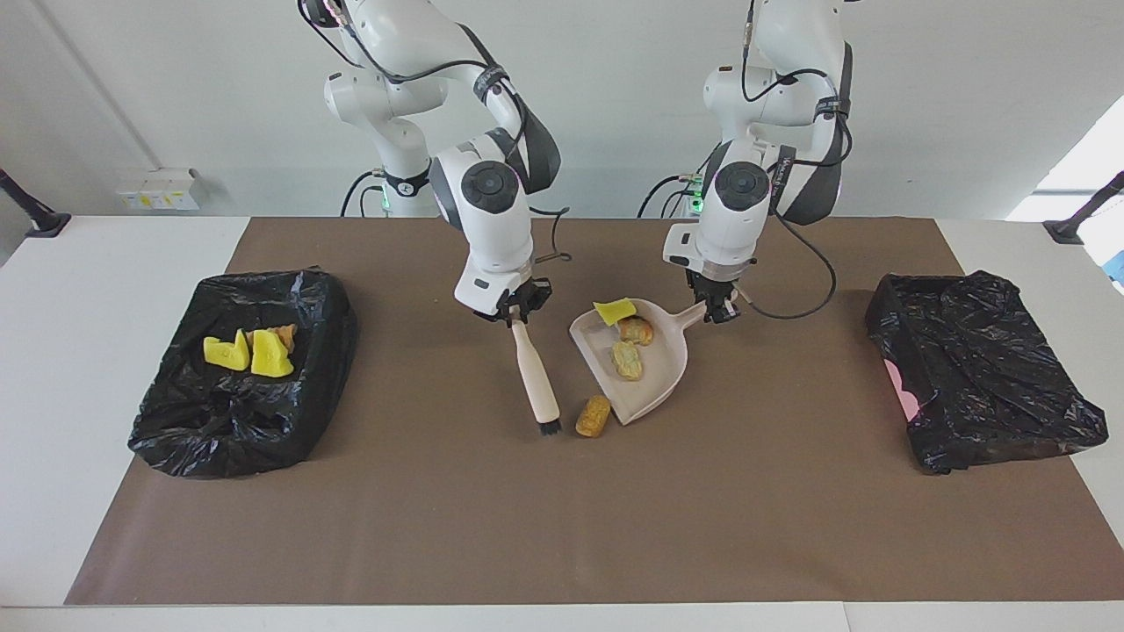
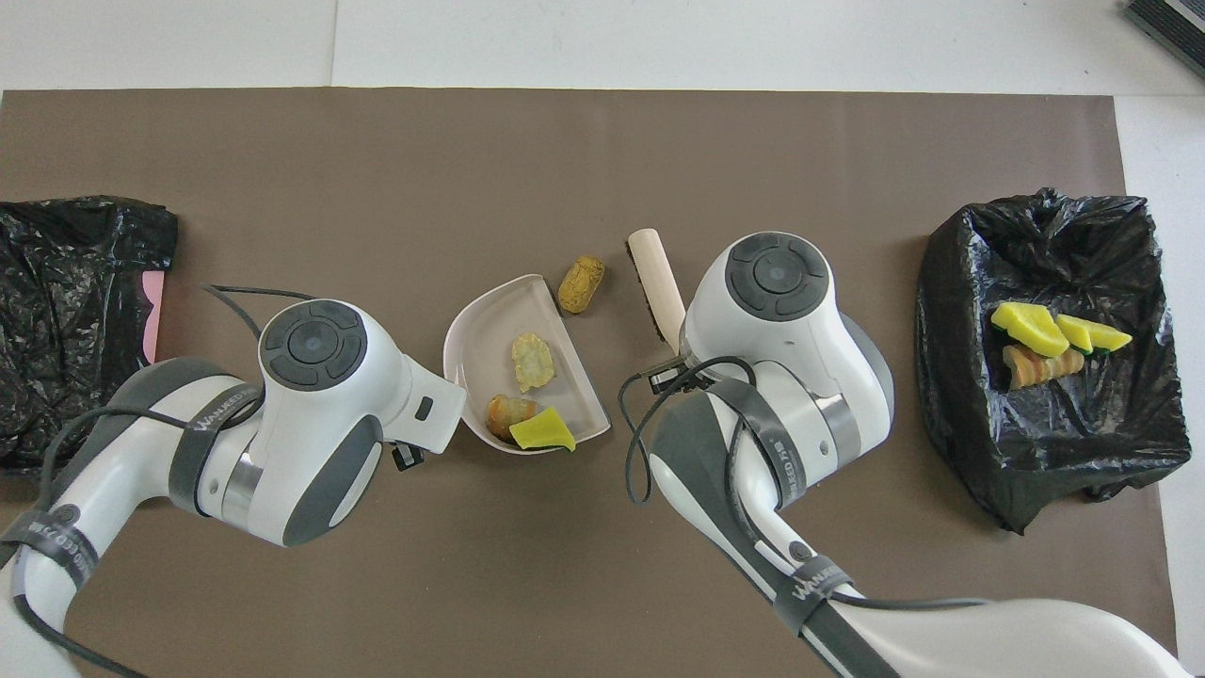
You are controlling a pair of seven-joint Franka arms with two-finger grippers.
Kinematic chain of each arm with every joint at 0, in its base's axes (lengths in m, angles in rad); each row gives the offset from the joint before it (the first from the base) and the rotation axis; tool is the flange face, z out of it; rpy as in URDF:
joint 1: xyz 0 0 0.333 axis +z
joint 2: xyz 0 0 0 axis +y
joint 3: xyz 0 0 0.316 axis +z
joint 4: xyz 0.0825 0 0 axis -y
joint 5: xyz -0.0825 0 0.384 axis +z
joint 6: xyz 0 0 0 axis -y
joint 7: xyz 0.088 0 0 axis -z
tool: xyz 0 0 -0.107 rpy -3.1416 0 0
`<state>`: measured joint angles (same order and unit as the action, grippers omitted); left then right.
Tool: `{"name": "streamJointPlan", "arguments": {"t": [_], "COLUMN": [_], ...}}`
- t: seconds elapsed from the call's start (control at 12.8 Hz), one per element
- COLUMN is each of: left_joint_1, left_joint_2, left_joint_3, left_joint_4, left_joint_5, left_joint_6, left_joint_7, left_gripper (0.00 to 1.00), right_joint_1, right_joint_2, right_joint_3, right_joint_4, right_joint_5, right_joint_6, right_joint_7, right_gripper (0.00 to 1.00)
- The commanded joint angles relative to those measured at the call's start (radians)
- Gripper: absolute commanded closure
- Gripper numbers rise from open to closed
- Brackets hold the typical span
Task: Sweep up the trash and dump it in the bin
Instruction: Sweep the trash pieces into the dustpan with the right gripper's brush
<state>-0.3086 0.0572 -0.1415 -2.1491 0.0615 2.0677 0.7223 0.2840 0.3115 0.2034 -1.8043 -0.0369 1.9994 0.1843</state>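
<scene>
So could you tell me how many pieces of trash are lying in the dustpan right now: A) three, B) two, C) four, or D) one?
A: the dustpan holds a yellow fruit chunk and two brown bread-like pieces, while a fourth lump lies on the mat just outside its open edge.

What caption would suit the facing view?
Right gripper holds brush beside dustpan, gripped by left gripper, one piece unswept.
</scene>
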Motion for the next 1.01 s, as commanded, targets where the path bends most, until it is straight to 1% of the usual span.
{"name": "streamJointPlan", "arguments": {"t": [0.0, 0.08, 0.23, 0.31, 0.47, 0.55, 0.7, 0.86, 0.94], "left_joint_1": [-0.012, -0.012, -0.012, -0.012, -0.010, -0.010, -0.012, -0.018, -0.020], "left_joint_2": [-0.034, -0.034, -0.034, -0.034, -0.034, -0.036, -0.034, -0.030, -0.030], "left_joint_3": [0.007, 0.007, 0.007, 0.007, 0.005, 0.005, 0.007, 0.007, 0.007], "left_joint_4": [-0.034, -0.034, -0.034, -0.034, -0.034, -0.035, -0.032, -0.022, -0.021], "left_joint_5": [0.011, 0.011, 0.011, 0.011, 0.008, 0.006, 0.006, 0.008, 0.006], "left_joint_6": [0.026, 0.026, 0.026, 0.026, 0.025, 0.025, 0.023, 0.022, 0.016], "left_joint_7": [-0.023, -0.030, -0.035, -0.037, -0.055, -0.066, -0.110, -0.212, -0.254], "left_gripper": [1.00, 1.00, 1.00, 1.00, 1.00, 1.00, 1.00, 1.00, 1.00], "right_joint_1": [0.046, 0.073, 0.121, 0.127, 0.124, 0.110, 0.078, -0.006, -0.031], "right_joint_2": [0.103, 0.101, 0.063, 0.046, 0.032, 0.032, 0.044, 0.038, 0.019], "right_joint_3": [0.014, 0.017, 0.028, 0.043, 0.056, 0.054, 0.047, 0.050, 0.050], "right_joint_4": [0.097, 0.088, 0.042, 0.014, -0.003, -0.001, 0.012, 0.022, 0.025], "right_joint_5": [-0.060, -0.063, -0.057, -0.038, 0.017, 0.017, 0.000, -0.018, -0.024], "right_joint_6": [-0.011, -0.020, -0.043, -0.054, -0.099, -0.111, -0.096, -0.106, -0.129], "right_joint_7": [-0.019, -0.051, -0.083, -0.100, -0.123, -0.146, -0.148, -0.152, -0.154], "right_gripper": [1.00, 1.00, 1.00, 1.00, 1.00, 1.00, 1.00, 1.00, 1.00]}}
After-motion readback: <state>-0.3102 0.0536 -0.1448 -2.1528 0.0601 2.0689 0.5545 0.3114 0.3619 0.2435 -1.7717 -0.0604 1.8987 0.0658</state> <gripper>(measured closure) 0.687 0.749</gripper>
